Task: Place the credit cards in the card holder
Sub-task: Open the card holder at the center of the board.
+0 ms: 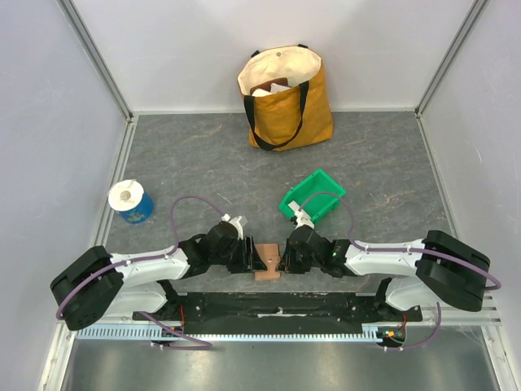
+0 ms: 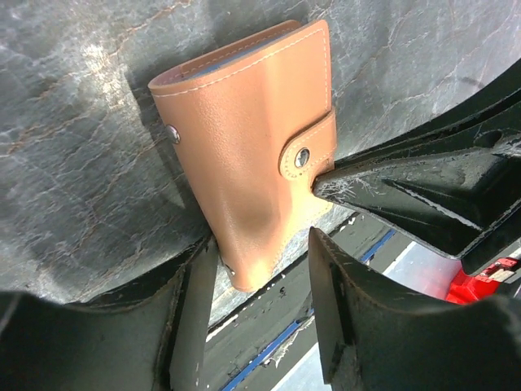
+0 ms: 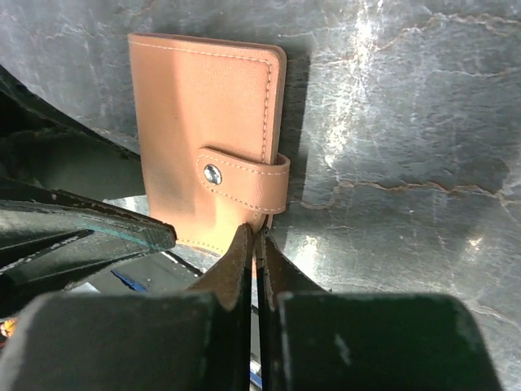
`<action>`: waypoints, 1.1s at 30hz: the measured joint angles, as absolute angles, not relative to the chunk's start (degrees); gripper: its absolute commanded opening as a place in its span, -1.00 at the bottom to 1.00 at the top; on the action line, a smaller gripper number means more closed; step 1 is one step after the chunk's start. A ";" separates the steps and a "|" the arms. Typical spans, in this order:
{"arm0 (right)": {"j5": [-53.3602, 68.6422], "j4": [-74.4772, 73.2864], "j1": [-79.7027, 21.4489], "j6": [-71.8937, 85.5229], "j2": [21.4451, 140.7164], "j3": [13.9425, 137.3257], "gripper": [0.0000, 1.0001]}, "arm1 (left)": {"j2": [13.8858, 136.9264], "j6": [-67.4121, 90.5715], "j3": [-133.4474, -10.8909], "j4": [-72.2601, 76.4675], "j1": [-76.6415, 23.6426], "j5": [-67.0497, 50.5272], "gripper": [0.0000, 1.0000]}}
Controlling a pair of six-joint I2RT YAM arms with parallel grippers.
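Note:
The terracotta-brown card holder [image 1: 267, 262] lies closed, its snap tab fastened, at the table's near edge between my two grippers. In the left wrist view the card holder [image 2: 252, 163] has its near corner between the open fingers of my left gripper [image 2: 260, 244], and the left finger touches it. My right gripper [image 3: 254, 232] is shut, and its tips pinch the card holder [image 3: 203, 138] at the edge just below the tab. From above, the left gripper [image 1: 248, 259] and the right gripper [image 1: 285, 259] face each other. No credit cards are in view.
A green plastic bin [image 1: 313, 198] stands just behind the right arm. A yellow tote bag [image 1: 285, 94] stands at the back wall. A blue and white roll [image 1: 130, 199] sits at the left. The black base rail [image 1: 277, 308] runs just below the card holder.

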State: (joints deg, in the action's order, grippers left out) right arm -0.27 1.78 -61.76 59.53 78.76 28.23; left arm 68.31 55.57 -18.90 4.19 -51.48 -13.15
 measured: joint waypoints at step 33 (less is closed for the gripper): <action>-5.13 5.50 -61.93 68.55 58.50 12.64 -1.00 | 64.90 57.89 -12.53 17.47 -41.69 -19.90 0.69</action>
